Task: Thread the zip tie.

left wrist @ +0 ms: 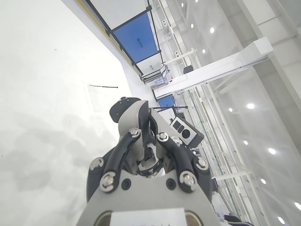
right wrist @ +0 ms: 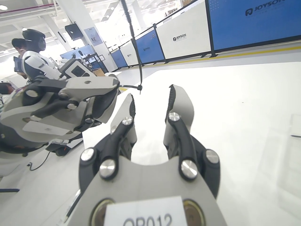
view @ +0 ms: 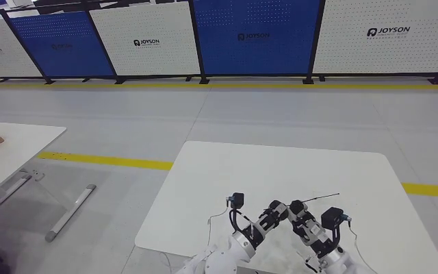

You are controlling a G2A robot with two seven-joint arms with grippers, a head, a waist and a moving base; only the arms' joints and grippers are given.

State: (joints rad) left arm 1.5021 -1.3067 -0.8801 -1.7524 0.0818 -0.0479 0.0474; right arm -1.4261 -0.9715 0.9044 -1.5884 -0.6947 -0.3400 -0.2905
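My left gripper (left wrist: 147,109) is shut on a black zip tie (left wrist: 169,107), which sticks out sideways from its fingertips. In the right wrist view the left gripper (right wrist: 116,86) holds the zip tie (right wrist: 134,45) just short of the head (right wrist: 140,87), and a long strap rises from the head in a curve. My right gripper (right wrist: 152,95) is open just below and beside the head, with nothing between its fingers (right wrist: 178,98). In the top view both grippers (view: 277,209) (view: 298,207) meet tip to tip near the table's front edge.
A second black zip tie (left wrist: 103,86) lies on the white table (view: 274,171), to the right of the grippers (view: 321,198). A faint clear sheet (right wrist: 296,128) lies by it. Blue and white panel fences (view: 253,38) stand far behind.
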